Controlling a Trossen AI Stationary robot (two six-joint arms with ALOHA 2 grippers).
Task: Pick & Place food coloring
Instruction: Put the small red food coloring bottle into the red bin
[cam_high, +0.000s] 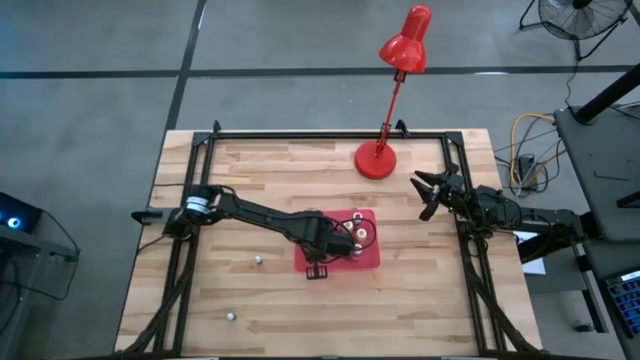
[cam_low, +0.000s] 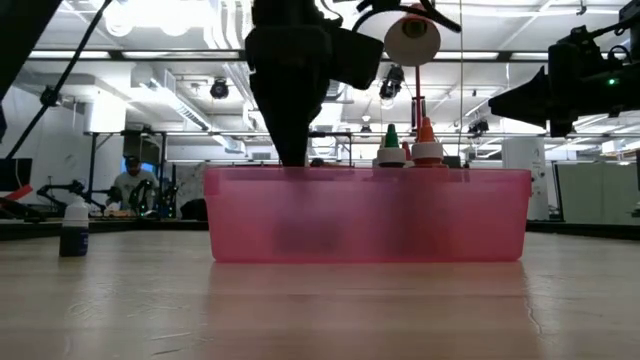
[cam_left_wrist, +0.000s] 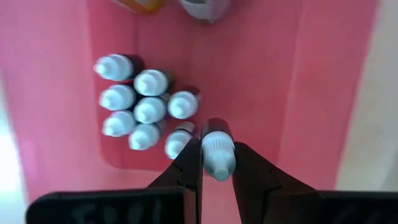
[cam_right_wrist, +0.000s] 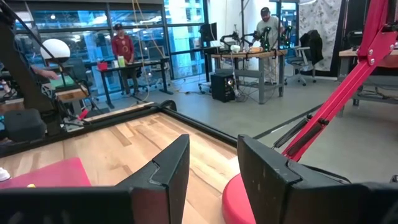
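The red tray (cam_high: 370, 255) lies at the table's middle; in the low view it shows as a pink wall (cam_low: 368, 215). Several tiny white-capped food coloring bottles (cam_left_wrist: 143, 106) stand on their bases in a cluster on its floor. Larger bottles with green (cam_low: 390, 147) and orange (cam_low: 427, 140) tips rise above the tray wall. My left gripper (cam_high: 345, 240) reaches down into the tray and is shut on one small white-capped bottle (cam_left_wrist: 217, 149) next to the cluster. My right gripper (cam_high: 430, 195) is open and empty, near the red lamp's base. My left gripper pinches the small bottle at its white cap (cam_left_wrist: 217, 163) between its two fingers (cam_left_wrist: 186, 171). The fingers come from above, pointing down. The bottle stands upright, cap up, beside the cluster. Whether its base rests on the tray floor, I cannot tell.
A red desk lamp (cam_high: 377, 158) stands at the table's far edge. Two loose small bottles lie on the wood to the tray's left (cam_high: 258, 259) and near the front edge (cam_high: 231, 315); one shows in the low view (cam_low: 73, 228). People are in the room beyond the table.
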